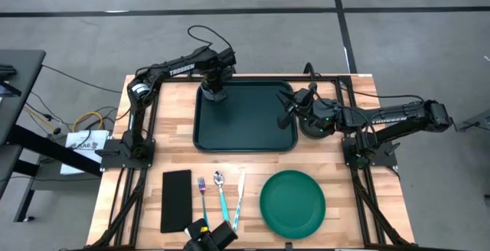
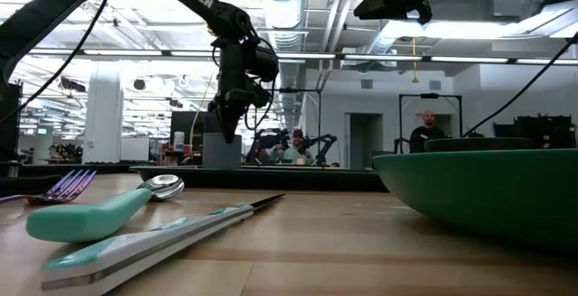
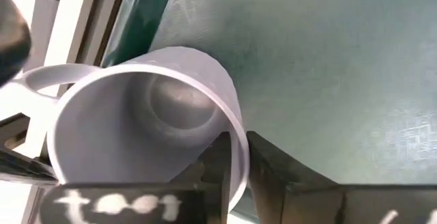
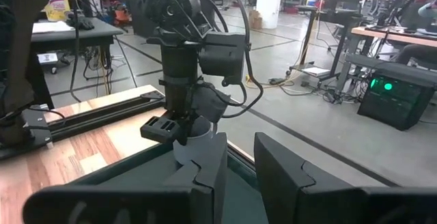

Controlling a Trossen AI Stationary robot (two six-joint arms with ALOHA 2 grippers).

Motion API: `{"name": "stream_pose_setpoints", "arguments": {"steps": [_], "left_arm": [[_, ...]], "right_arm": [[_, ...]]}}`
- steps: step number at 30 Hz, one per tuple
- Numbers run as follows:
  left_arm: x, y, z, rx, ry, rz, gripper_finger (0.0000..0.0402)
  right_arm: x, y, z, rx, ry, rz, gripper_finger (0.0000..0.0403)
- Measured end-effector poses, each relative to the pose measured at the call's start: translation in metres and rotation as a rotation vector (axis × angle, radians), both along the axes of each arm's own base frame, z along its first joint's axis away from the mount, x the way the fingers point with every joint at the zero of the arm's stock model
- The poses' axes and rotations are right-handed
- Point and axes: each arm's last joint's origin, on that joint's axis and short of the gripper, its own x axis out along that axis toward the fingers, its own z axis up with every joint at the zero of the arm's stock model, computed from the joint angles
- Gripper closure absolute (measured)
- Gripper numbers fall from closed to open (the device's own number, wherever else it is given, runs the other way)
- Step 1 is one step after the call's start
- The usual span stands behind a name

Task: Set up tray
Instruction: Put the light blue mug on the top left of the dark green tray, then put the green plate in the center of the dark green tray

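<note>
The dark green tray (image 1: 249,125) lies at the far middle of the table. A pale grey mug (image 3: 150,115) stands upright on its base in the tray's far left corner (image 2: 221,150), its handle (image 3: 48,79) toward the tray's rim. My left gripper (image 1: 216,90) comes down over the mug, shut on its wall. My right gripper (image 1: 288,110) hovers open above the tray's right edge, pointing level toward the mug (image 4: 196,141), with nothing between its fingers. My left gripper holds the mug's wall at the rim (image 3: 239,157), on the side opposite the handle. One finger (image 3: 217,166) is inside the mug and one (image 3: 273,173) outside. The fingers point down from above. The mug stands upright, its base on the tray.
Near the front edge lie a flat black napkin (image 1: 176,200), a fork (image 1: 203,192), a teal-handled spoon (image 1: 221,196) and a knife (image 1: 239,199). A round green plate (image 1: 292,203) sits at the near right. Most of the tray's floor (image 3: 341,67) is bare.
</note>
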Motion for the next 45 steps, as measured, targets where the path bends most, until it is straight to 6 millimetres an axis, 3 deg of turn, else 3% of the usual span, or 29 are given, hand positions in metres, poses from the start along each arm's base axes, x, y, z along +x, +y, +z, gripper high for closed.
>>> {"name": "stream_pose_setpoints", "arguments": {"steps": [11,17,26,33,40,45], "left_arm": [[0.0,0.0,0.001,0.005,0.006,0.011,0.0342],[0.005,0.005,0.024,0.061,-0.035,0.02,0.0342],[0.002,0.0,0.088,0.049,-0.102,0.057,0.0342],[-0.007,-0.019,0.161,0.111,-0.276,0.081,0.0342],[-0.046,-0.056,0.241,0.271,-0.735,0.007,0.0342],[-0.078,-0.085,0.271,0.345,-0.874,-0.013,0.0342]], "right_arm": [[0.0,0.0,0.0,-0.001,0.0,0.0,0.0335],[0.0,0.0,0.0,-0.001,0.001,0.0,0.0335],[0.0,0.0,0.0,0.001,0.001,0.016,0.0335],[0.0,0.003,-0.006,0.036,0.058,0.105,0.0335],[-0.015,0.004,-0.004,0.076,0.11,0.135,0.0335],[-0.038,0.004,0.003,0.155,0.111,0.18,0.0335]]}}
